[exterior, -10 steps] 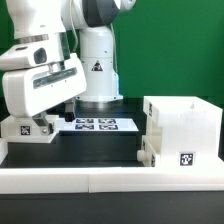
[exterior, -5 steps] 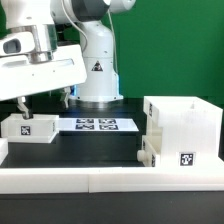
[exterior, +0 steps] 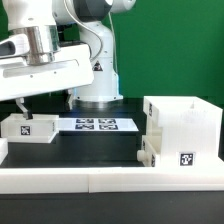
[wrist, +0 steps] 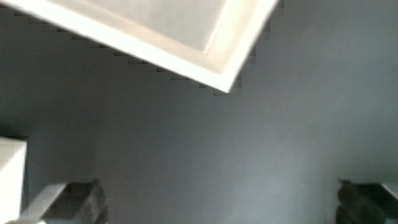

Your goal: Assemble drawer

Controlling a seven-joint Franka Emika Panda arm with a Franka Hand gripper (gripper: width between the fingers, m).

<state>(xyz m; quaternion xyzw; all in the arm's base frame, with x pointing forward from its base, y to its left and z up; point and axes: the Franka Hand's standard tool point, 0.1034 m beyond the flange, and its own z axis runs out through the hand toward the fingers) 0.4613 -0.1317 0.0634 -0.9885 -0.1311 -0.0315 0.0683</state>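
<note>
The drawer's tall white shell [exterior: 186, 128] stands on the exterior view's right, with one small tray [exterior: 148, 151] sticking out of its lower left side. The other small tray [exterior: 28, 128] lies on the black table on the exterior view's left. My gripper [exterior: 42, 102] hangs open and empty a little above this tray. In the wrist view the two fingertips [wrist: 71, 200] stand far apart with only dark table between them, my gripper [wrist: 221, 204] holds nothing, and a white tray corner [wrist: 178, 35] shows beyond them.
The marker board [exterior: 97, 124] lies flat in front of the robot base [exterior: 98, 95]. A long low white border rail [exterior: 110, 181] runs along the table's front edge. A white edge [wrist: 9, 175] shows at the wrist view's side.
My gripper was down at the left tray one second ago. It has risen off the tray and turned, and the tray stays on the table.
</note>
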